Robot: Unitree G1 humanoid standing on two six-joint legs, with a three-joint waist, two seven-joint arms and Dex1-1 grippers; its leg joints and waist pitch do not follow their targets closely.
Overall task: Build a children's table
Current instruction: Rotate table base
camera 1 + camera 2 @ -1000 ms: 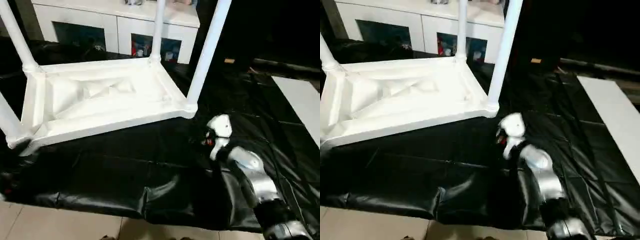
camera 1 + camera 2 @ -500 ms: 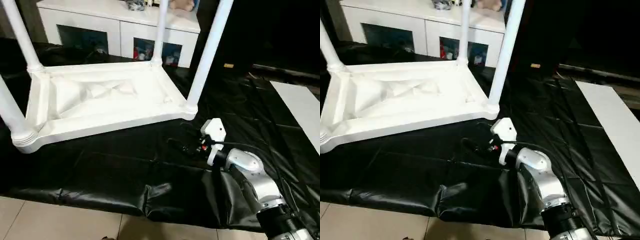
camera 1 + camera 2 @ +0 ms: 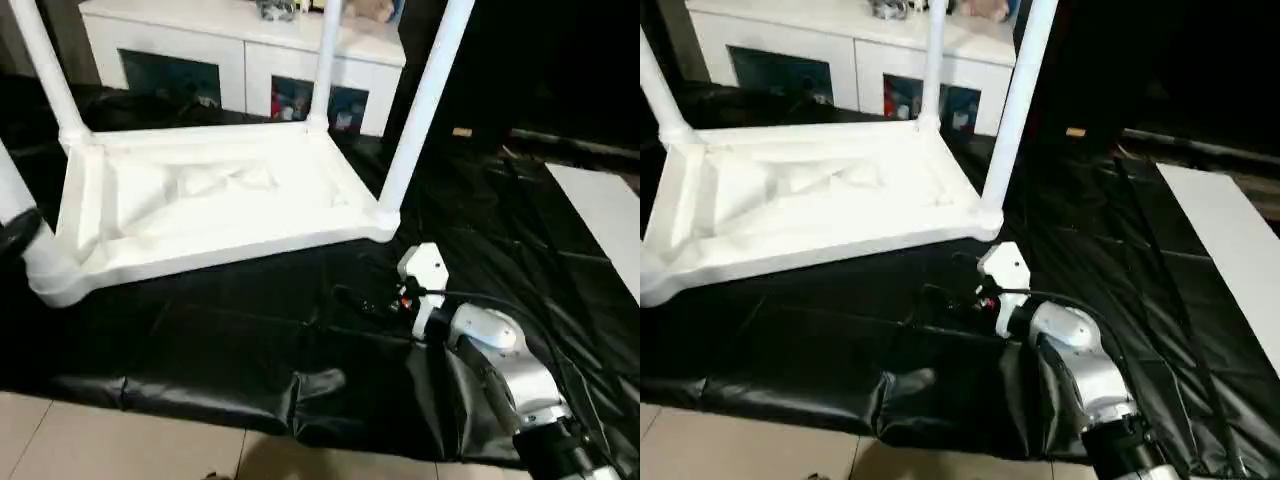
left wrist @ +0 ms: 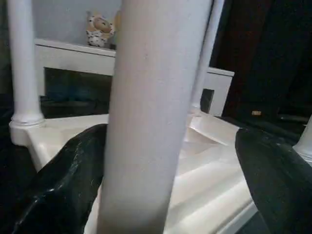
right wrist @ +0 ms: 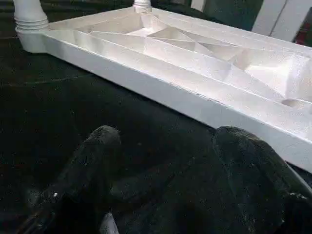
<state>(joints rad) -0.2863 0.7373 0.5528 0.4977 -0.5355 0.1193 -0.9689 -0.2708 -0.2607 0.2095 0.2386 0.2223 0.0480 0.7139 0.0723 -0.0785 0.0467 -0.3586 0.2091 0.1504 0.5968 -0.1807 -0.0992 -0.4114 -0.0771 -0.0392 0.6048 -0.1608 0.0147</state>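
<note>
The white children's table [image 3: 200,200] lies upside down on a black sheet, its ribbed underside facing up. All of its legs stand upright in the corner sockets. My left gripper [image 4: 170,134] is open around the near-left leg [image 4: 151,97], with one black finger [image 4: 73,170] close beside it and the other standing well clear. That gripper's black tip [image 3: 14,234] shows against the same leg [image 3: 12,190]. My right gripper [image 3: 362,302] hovers low over the sheet just in front of the near-right leg [image 3: 420,110]. It is open and holds nothing, with the table's long edge [image 5: 161,87] ahead of it.
A white cabinet [image 3: 240,50] with glass doors stands behind the table, with a soft toy [image 4: 100,29] on top. The black sheet [image 3: 200,340] is wrinkled at its front edge, where it meets the tiled floor [image 3: 100,440]. A white board [image 3: 600,200] lies at the right.
The head camera has barely shifted. A black tip of my left gripper has come into view against the near-left leg. My right wrist has turned, and its fingers now show over the sheet.
</note>
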